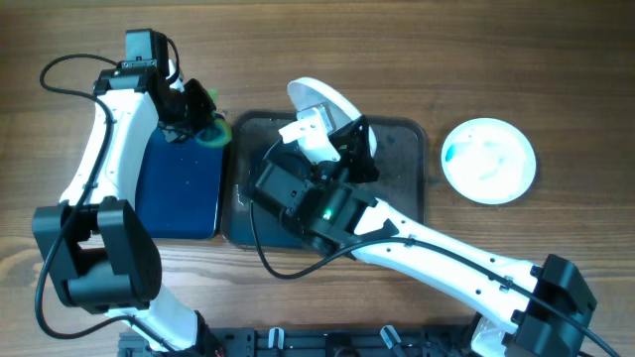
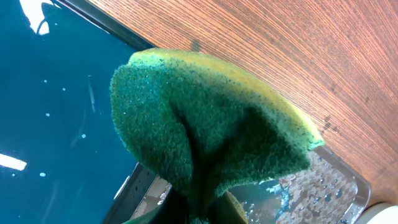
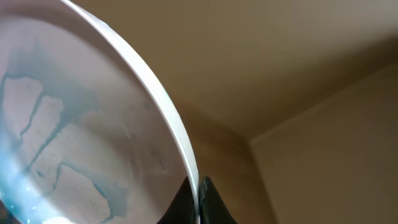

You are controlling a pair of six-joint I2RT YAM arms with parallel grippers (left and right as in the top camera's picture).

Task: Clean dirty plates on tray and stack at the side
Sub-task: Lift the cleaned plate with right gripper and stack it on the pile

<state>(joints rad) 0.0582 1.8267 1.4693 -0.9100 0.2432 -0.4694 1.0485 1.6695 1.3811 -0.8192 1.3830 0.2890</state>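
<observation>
Blue-streaked plate (image 1: 319,99) held tilted over the far edge of the dark grey tray (image 1: 402,149), rim pinched between the right gripper (image 3: 198,200) fingers, left gripper (image 1: 198,111) squeezing a folded green-yellow sponge (image 2: 205,137) over the blue tray (image 1: 179,198) corner, second smeared plate (image 1: 488,159) flat on the table (image 1: 556,79) right of the grey tray.

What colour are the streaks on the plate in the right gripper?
Pale blue, on the white plate; the right wrist view shows them best.
</observation>
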